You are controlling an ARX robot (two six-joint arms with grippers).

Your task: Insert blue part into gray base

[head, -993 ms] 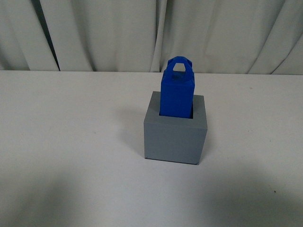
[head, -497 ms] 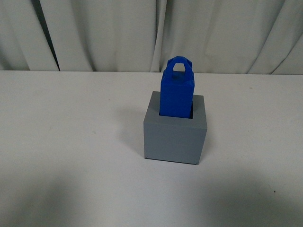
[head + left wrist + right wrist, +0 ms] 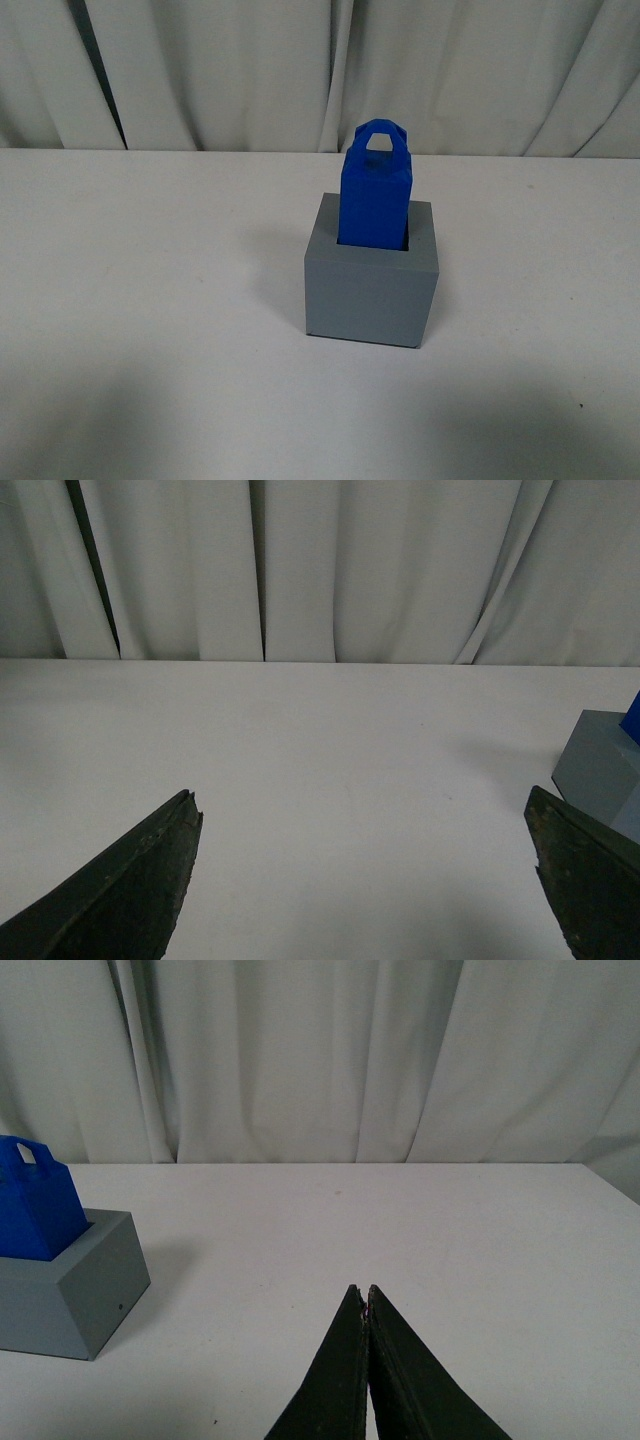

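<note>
blue part stands upright in the gray base's square hole on the white table, handle up. left gripper is spread wide, holding nothing; right gripper is pressed closed, empty, both apart from the base.

Even soft light, sharp focus; dim shadow along table near edge.
</note>
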